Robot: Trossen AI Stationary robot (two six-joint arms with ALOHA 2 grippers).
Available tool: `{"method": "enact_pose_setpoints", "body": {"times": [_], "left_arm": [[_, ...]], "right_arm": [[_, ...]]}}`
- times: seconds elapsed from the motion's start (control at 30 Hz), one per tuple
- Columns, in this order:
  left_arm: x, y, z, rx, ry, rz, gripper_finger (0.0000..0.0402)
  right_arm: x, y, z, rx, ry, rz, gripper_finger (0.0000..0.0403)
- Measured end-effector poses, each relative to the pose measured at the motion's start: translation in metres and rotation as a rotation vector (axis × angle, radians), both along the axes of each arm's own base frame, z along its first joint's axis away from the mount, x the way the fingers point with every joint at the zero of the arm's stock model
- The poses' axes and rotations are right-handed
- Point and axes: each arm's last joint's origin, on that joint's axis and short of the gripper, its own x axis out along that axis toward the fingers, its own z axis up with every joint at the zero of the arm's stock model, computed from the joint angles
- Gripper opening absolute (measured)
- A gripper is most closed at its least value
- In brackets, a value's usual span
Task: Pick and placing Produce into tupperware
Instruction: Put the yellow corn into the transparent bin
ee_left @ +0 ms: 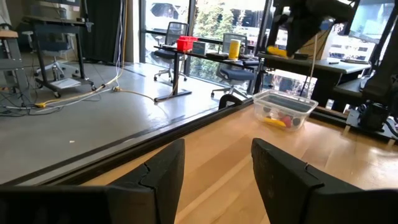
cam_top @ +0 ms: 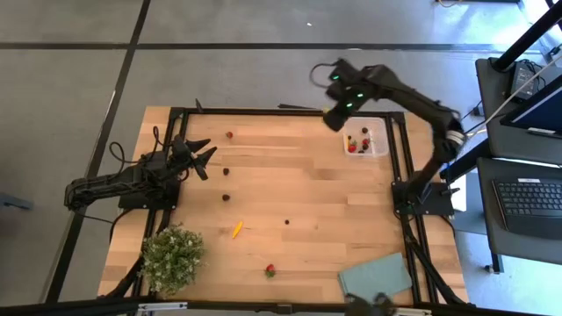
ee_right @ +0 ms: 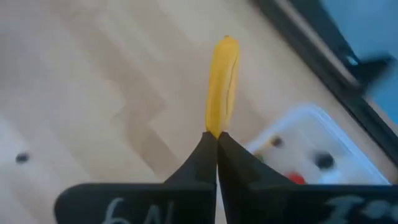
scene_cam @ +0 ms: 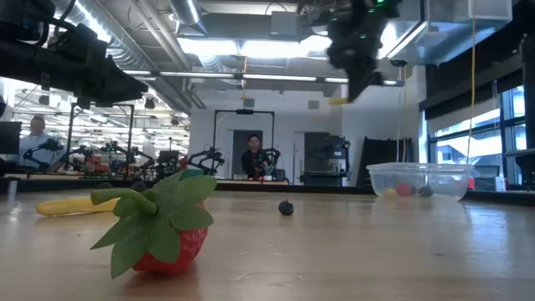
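R gripper [ee_right: 217,134] is up over the table's far right, just left of the clear tub [cam_top: 366,141], fingers pinched tight on the end of a yellow banana sliver [ee_right: 222,84]. Tub already has red & dark bits inside. L gripper [cam_top: 200,156] waits at far left w/ fingers apart, nothing held. Berries [cam_top: 226,172], strawberry [cam_top: 270,270] & another sliver [cam_top: 236,229] lie loose on the wood.

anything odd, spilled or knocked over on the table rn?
Nothing stands out. Tupperware sits upright with fruit inside; loose produce lies scattered on the table, unpicked rather than spilled. Right gripper holds a yellow sliver by its tip.
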Motion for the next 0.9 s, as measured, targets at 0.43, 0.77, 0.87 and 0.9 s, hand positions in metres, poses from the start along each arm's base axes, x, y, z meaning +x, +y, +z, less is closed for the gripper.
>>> {"method": "enact_pose_setpoints", "body": {"times": [0.43,0.77,0.87,0.9], "left_arm": [[0.000,0.000,0.000,0.001,0.001,0.000,0.0179],[0.000,0.000,0.000,0.001,0.001,0.000,0.0179],[0.000,0.000,0.000,0.001,0.001,0.000,0.0179],[0.000,0.000,0.000,0.001,0.000,0.000,0.0179]], "right_arm": [[-0.073,-0.008,-0.077,0.052,0.037,-0.343,0.0002],[-0.106,0.001,-0.148,0.164,0.153,-0.428,0.0011],[-0.110,0.005,-0.156,0.186,0.179,-0.423,0.0024],[-0.111,0.006,-0.158,0.189,0.183,-0.422,0.0028]]}}
